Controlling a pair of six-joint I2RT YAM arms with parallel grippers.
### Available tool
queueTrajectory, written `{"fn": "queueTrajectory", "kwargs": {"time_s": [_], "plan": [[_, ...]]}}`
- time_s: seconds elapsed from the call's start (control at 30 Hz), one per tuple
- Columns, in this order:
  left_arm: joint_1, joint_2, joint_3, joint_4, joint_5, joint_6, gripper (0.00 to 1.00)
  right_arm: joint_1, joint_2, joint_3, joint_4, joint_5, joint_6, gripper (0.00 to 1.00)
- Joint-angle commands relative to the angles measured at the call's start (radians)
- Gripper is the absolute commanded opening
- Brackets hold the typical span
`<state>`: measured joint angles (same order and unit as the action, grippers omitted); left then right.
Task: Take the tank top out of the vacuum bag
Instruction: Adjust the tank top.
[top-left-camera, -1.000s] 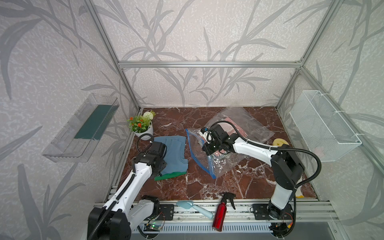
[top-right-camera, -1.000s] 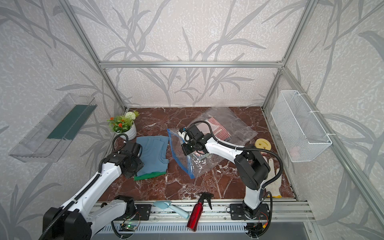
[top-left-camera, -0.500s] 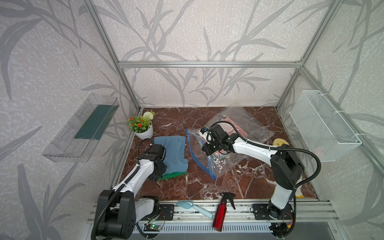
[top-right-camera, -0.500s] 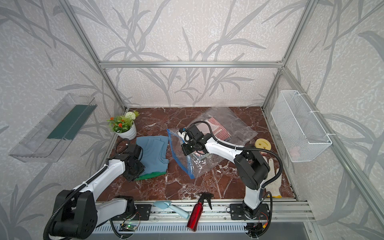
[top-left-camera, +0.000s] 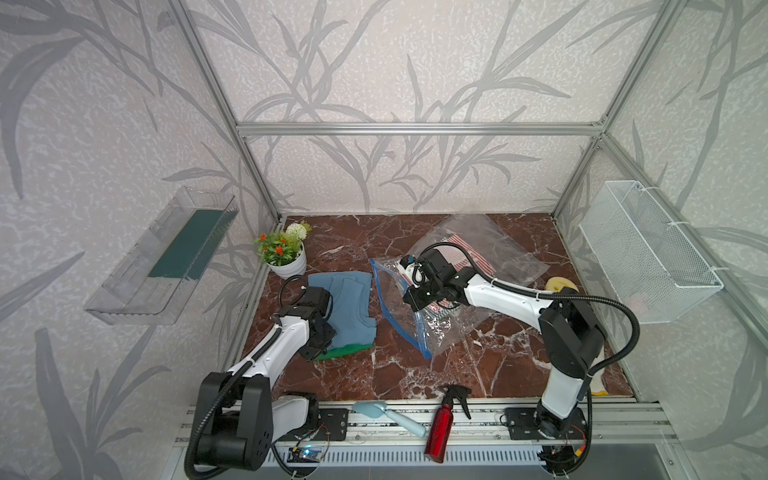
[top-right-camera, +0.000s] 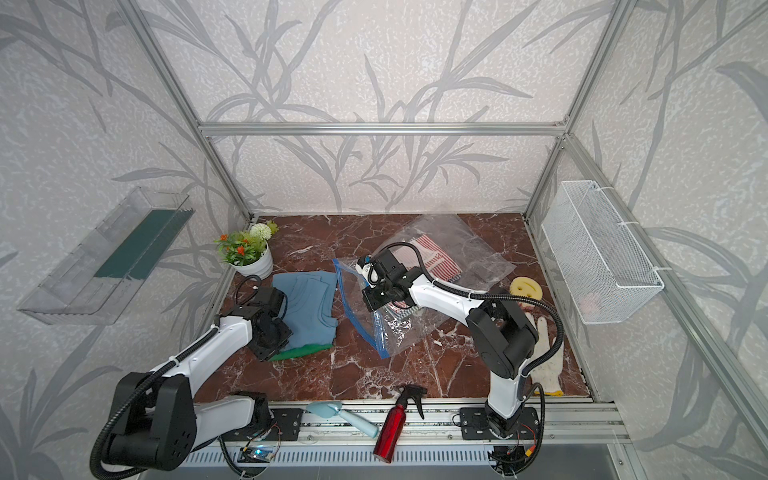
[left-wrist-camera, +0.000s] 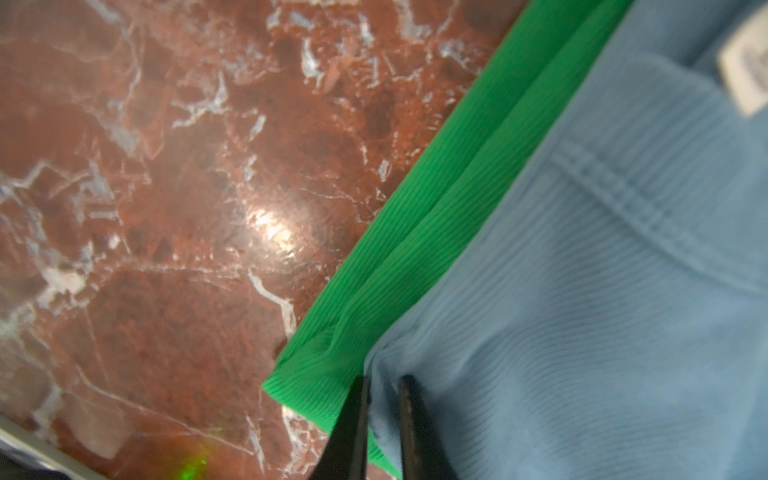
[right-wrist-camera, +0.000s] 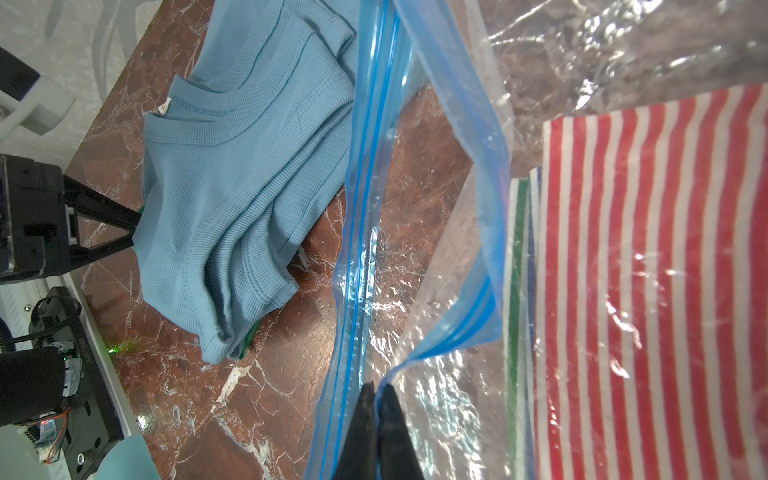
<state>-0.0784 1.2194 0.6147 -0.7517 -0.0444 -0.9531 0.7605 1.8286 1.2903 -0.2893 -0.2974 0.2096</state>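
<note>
Blue tank top (left-wrist-camera: 582, 291) edge pinched in left gripper (left-wrist-camera: 383, 386), green cloth (left-wrist-camera: 415, 232) just beside it; right gripper (right-wrist-camera: 377, 390) clamped on vacuum bag (right-wrist-camera: 465, 112) mouth.

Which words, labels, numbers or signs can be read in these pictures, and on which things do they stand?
No text can be read in any view.
white tag on the blue tank top: its print is blurred in the left wrist view and too small in the other views.
vacuum bag: no readable print shows on it.
red spray bottle: no label shows.
</note>
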Motion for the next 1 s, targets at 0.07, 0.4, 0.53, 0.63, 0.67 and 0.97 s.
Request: {"fn": "queueTrajectory", "kwargs": {"time_s": [0.07,0.4,0.53,0.63,0.67,0.97], "plan": [[0.004,-0.015,0.029,-0.034,-0.017,0.003,0.00,0.005,0.002,0.017,-0.002,-0.014,0.001,0.00],[-0.013,-0.212,0.089,-0.178,-0.107,0.013,0.00,0.005,0.005,0.022,-0.001,-0.020,0.002,0.00],[-0.018,-0.290,0.140,-0.258,-0.169,0.005,0.00,0.007,0.003,0.021,-0.001,-0.025,0.006,0.00],[-0.020,-0.339,0.164,-0.301,-0.202,-0.009,0.00,0.007,0.005,0.023,-0.001,-0.025,0.007,0.00],[-0.020,-0.352,0.165,-0.307,-0.204,-0.013,0.00,0.008,0.005,0.024,-0.001,-0.026,0.008,0.00],[-0.025,-0.416,0.031,-0.277,-0.165,-0.083,0.03,0.016,0.011,0.029,-0.003,-0.029,0.007,0.00]]}}
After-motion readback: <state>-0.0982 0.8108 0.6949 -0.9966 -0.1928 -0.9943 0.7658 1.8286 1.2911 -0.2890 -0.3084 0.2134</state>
